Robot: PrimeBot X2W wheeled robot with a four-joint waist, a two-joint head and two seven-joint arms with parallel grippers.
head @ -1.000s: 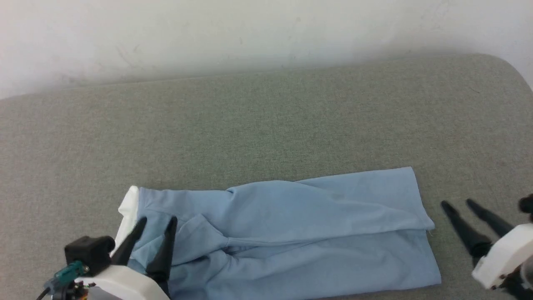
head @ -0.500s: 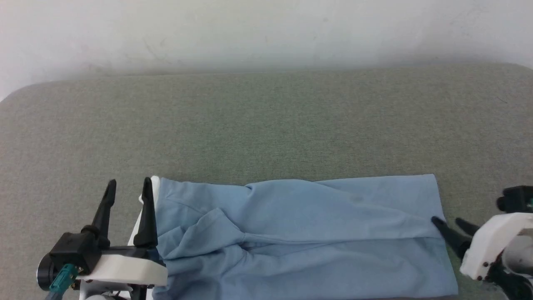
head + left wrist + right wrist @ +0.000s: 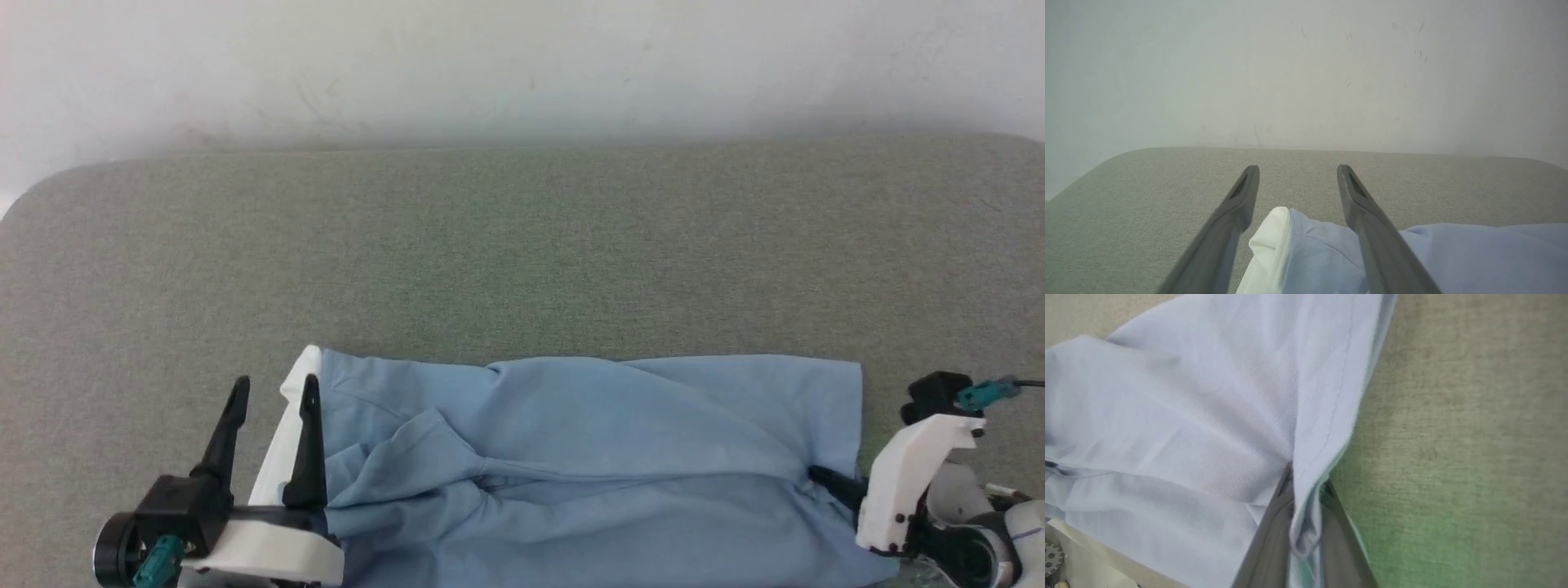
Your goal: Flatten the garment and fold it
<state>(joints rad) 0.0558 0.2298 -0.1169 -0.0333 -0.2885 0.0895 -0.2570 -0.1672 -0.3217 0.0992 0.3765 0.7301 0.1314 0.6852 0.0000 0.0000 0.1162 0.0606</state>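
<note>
Blue cloth is pinched by the right gripper (image 3: 1306, 484), its fingers closed narrowly on a bunched fold at the right hem of the garment (image 3: 588, 465), the wrist set low and angled leftward. The left gripper (image 3: 275, 382) is spread wide, fingers pointed toward the wall (image 3: 522, 65) and straddling the white sleeve (image 3: 1267, 232); contact cannot be told. The garment is laid wrinkled along the near edge of the cushion (image 3: 522, 261).

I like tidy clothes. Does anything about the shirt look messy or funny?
Yes. The shirt is not flat: a bunched ridge of folds runs across its middle, and a white bit pokes out at its left end. The right gripper pinches its right edge; the left gripper stands open at the white end.
</note>
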